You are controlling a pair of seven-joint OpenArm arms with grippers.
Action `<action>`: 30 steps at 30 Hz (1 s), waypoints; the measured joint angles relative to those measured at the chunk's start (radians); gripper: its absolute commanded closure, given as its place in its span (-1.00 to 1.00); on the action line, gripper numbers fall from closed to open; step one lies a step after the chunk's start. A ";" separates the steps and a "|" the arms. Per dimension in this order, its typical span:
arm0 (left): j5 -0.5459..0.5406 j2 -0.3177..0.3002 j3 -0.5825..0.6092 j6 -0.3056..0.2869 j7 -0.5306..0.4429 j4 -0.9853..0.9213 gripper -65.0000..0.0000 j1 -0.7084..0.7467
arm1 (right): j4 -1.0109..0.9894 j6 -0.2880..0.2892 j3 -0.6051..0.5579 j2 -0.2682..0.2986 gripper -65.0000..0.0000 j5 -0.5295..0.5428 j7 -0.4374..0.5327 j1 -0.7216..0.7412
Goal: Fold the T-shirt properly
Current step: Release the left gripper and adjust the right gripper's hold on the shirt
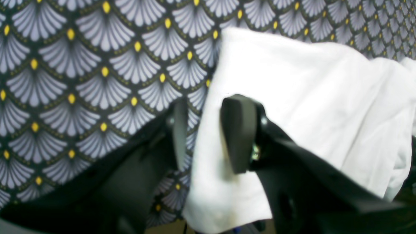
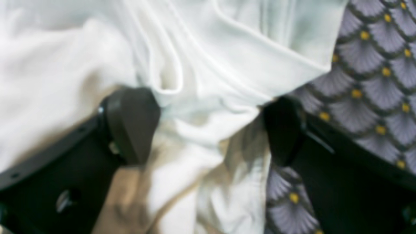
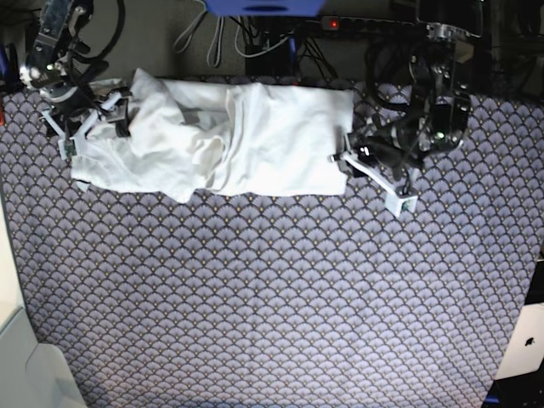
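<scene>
The white T-shirt (image 3: 246, 136) lies wrinkled and partly folded along the far side of the patterned table cover (image 3: 272, 289). My left gripper (image 3: 344, 161) is at the shirt's right edge. In the left wrist view it (image 1: 209, 136) is open, with the shirt's edge (image 1: 292, 91) lying between its jaws. My right gripper (image 3: 102, 115) is at the bunched left end of the shirt. In the right wrist view it (image 2: 208, 126) is wide open, with crumpled folds of the shirt (image 2: 201, 65) between its fingers (image 2: 133, 123).
Cables and a power strip (image 3: 374, 24) run along the back edge, beside a blue object (image 3: 263, 7). A white object (image 3: 25, 357) sits at the front left corner. A light device (image 3: 523, 344) is at the front right.
</scene>
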 measured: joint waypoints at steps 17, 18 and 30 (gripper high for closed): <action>0.000 0.000 0.000 0.000 -0.013 0.000 0.32 0.012 | 0.000 -0.007 0.000 -0.021 -0.67 -0.001 0.008 -0.001; 0.000 0.000 0.000 0.000 -0.015 0.000 0.32 0.020 | 0.000 -0.006 0.000 -0.021 -0.67 -0.001 0.008 -0.001; 0.000 0.000 0.000 0.000 -0.011 0.000 0.32 0.032 | 0.004 0.003 0.000 -0.007 -0.65 0.022 -0.068 0.008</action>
